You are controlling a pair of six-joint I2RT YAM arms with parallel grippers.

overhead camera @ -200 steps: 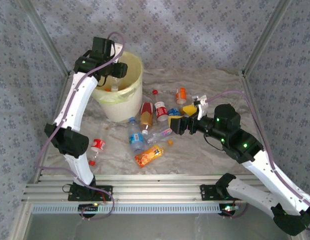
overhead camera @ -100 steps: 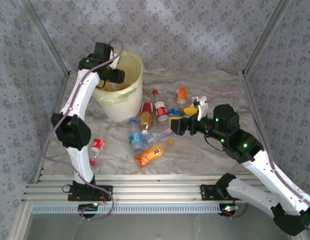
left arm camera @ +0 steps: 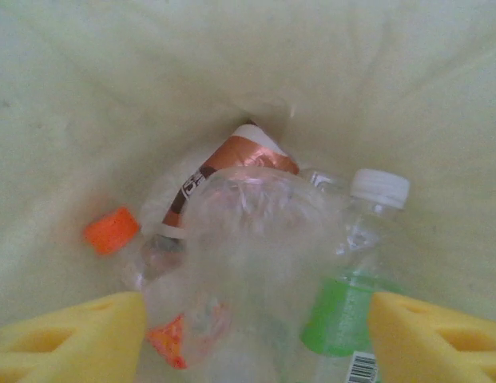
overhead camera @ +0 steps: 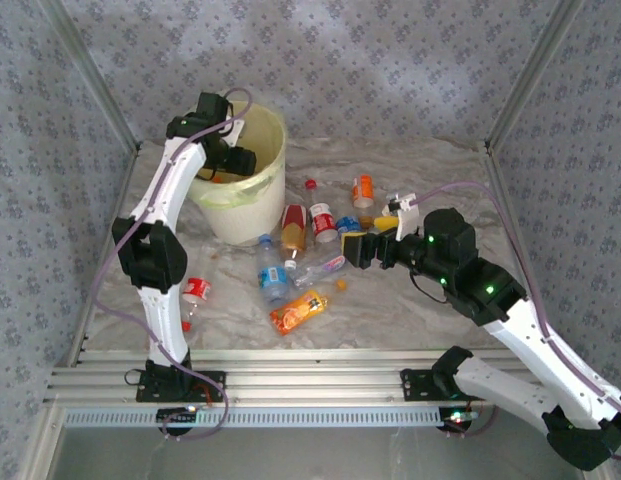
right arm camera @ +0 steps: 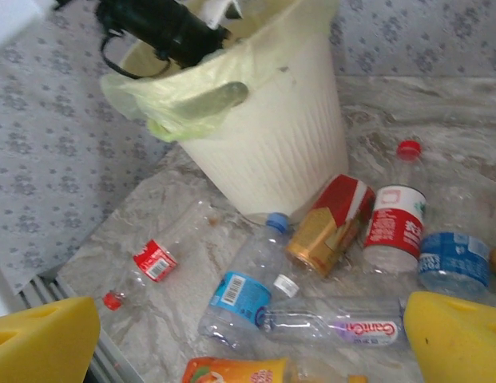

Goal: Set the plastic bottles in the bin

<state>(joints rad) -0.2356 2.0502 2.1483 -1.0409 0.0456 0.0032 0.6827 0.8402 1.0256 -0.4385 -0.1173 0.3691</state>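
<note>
Since the earlier frame the left arm has folded in and carried the left tool (overhead camera: 235, 160) down past the rim of the bin (overhead camera: 255, 210); the right arm has hardly shifted. Looking into the liner, the left wrist view has the yellow fingers (left arm camera: 68, 335) well apart with nothing pinched. A blurred clear bottle (left arm camera: 248, 239) lies below them, on a brown-labelled bottle (left arm camera: 244, 155) and beside a green-labelled bottle (left arm camera: 343, 319). The drop looks done, so the arm should rise straight up, jaws spread, clear of the liner's folds. The right tool (overhead camera: 355, 247) hangs wide and empty over the plastic bottles (overhead camera: 290, 270) left on the desk (overhead camera: 420, 310).
</note>
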